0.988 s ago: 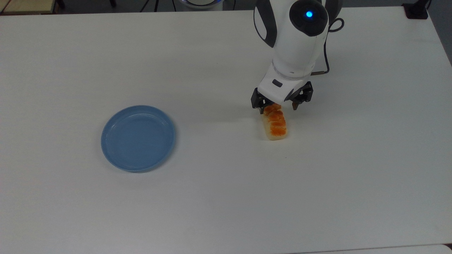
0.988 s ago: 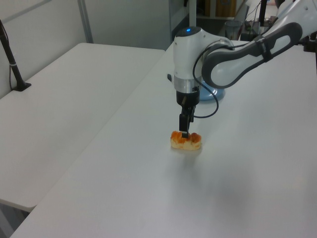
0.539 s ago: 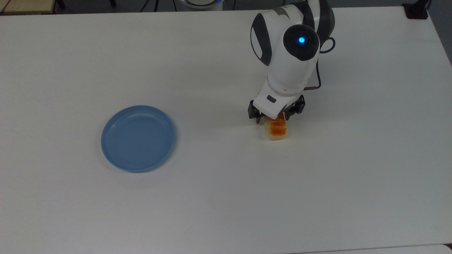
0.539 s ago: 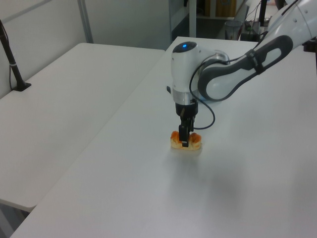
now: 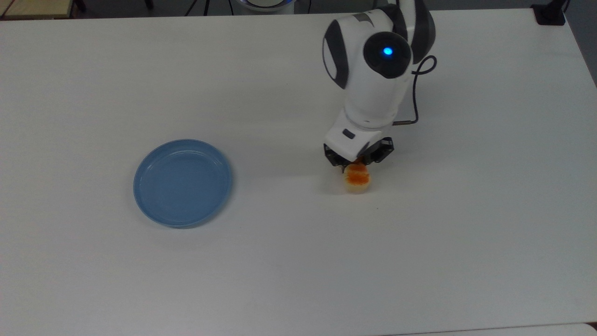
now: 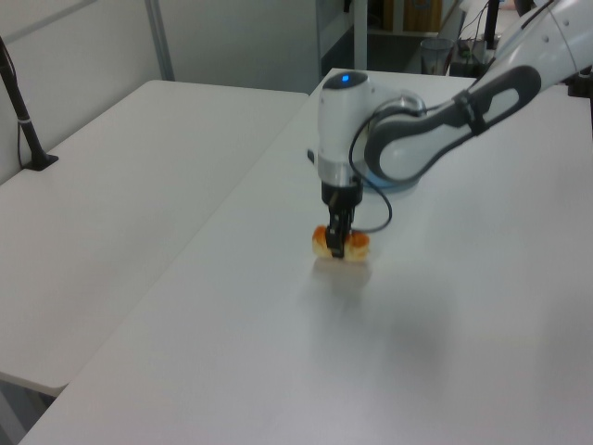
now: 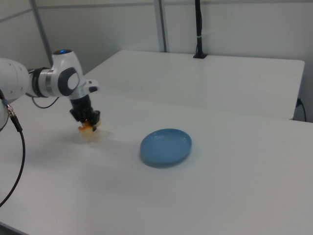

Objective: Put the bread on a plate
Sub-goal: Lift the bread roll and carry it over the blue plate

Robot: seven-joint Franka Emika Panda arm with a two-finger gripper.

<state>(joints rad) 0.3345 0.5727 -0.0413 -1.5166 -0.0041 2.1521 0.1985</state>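
On a wide white bench (image 5: 280, 261), a white robot arm reaches down with its gripper (image 5: 358, 164) closed around the bread (image 5: 357, 179), a small loaf with an orange-brown top and pale sides. In the top view the loaf pokes out just below the gripper, well to the right of the plate (image 5: 182, 182). In the left view the bread (image 6: 340, 245) seems to hang slightly above the bench, with a faint shadow beneath it, so it looks lifted rather than resting, though the gap is small and hard to be sure of. In the right view the bread (image 7: 88, 126) sits at the arm's tip, on the right view's left, and the light-blue plate (image 7: 166, 146) lies well apart from it toward the middle of the bench.

The step in hand appears to be the lift just after the grasp. The next move calls for carrying the loaf sideways across the bare bench to the plate, keeping it high enough to pass over the raised rim, then lowering it near the plate's middle before letting go.

The fingers (image 6: 337, 243) are drawn in narrowly, pressing on opposite sides of the loaf near its middle; they touch nothing else. The plate holds nothing.
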